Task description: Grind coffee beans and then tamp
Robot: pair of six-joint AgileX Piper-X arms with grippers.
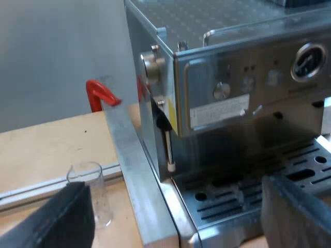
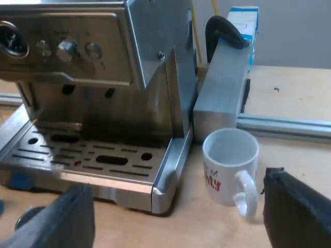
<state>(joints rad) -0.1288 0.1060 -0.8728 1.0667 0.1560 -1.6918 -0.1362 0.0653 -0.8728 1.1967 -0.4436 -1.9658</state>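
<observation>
The espresso machine (image 1: 232, 67) stands close in front of my left gripper (image 1: 176, 206), whose black fingers (image 1: 62, 217) are open and wide apart with nothing between them. A clear measuring glass (image 1: 93, 191) stands upright on the wooden table just beyond one finger. The steam wand (image 1: 168, 144) hangs at the machine's side corner over the drip tray (image 1: 289, 170). My right gripper (image 2: 178, 206) is open too, facing the drip tray (image 2: 93, 160). A white mug (image 2: 227, 165) with red lettering stands upright beside the tray, near one finger (image 2: 295, 212).
A metal bar (image 1: 129, 160) runs along the machine's side, with a red clamp (image 1: 98, 93) behind it. A metal block (image 2: 222, 82) with a black clamp (image 2: 222, 28) and a blue-and-white box (image 2: 243, 20) stand behind the mug. Something blue (image 2: 20, 180) sits at the tray's front corner.
</observation>
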